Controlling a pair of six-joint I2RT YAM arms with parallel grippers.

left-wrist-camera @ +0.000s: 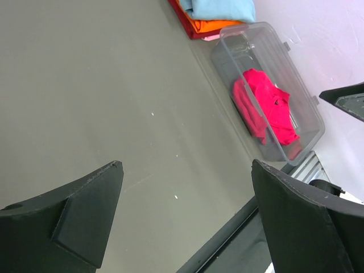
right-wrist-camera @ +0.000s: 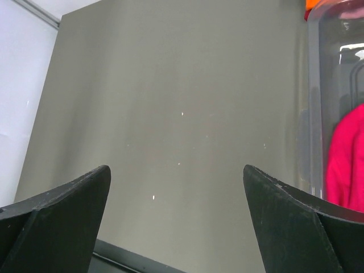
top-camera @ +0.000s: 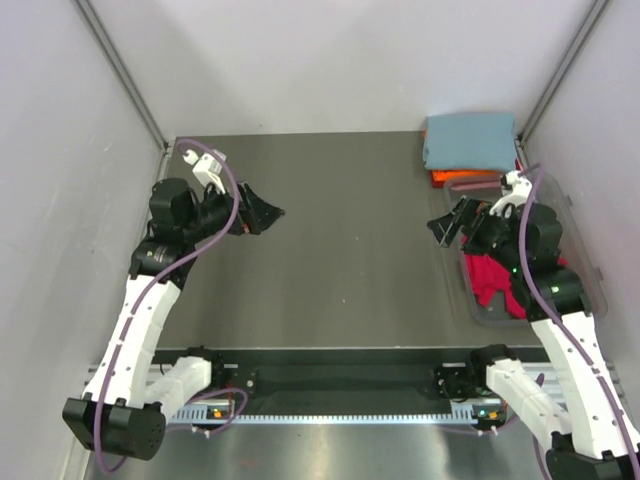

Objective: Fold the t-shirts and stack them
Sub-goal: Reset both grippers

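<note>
A folded dusty grey-blue t-shirt (top-camera: 470, 140) tops a stack at the back right, with a bright orange t-shirt (top-camera: 462, 180) under it. In the left wrist view the grey-blue shirt (left-wrist-camera: 219, 8) and the orange shirt (left-wrist-camera: 213, 25) rest on a red edge (left-wrist-camera: 181, 14). A crimson red t-shirt (top-camera: 488, 280) lies crumpled in the clear tub (top-camera: 597, 272). My left gripper (top-camera: 262, 212) hovers open over the table's left part, and the left wrist view shows nothing in it (left-wrist-camera: 187, 164). My right gripper (top-camera: 446, 228) is open beside the tub and holds nothing (right-wrist-camera: 175, 168).
The clear plastic tub (left-wrist-camera: 273, 51) stands along the right edge, just in front of the stack; its wall (right-wrist-camera: 318, 85) is close to my right fingers. Grey walls close in the dark table (top-camera: 350, 220) on the left, back and right. A black rail (top-camera: 340, 380) runs along the near edge.
</note>
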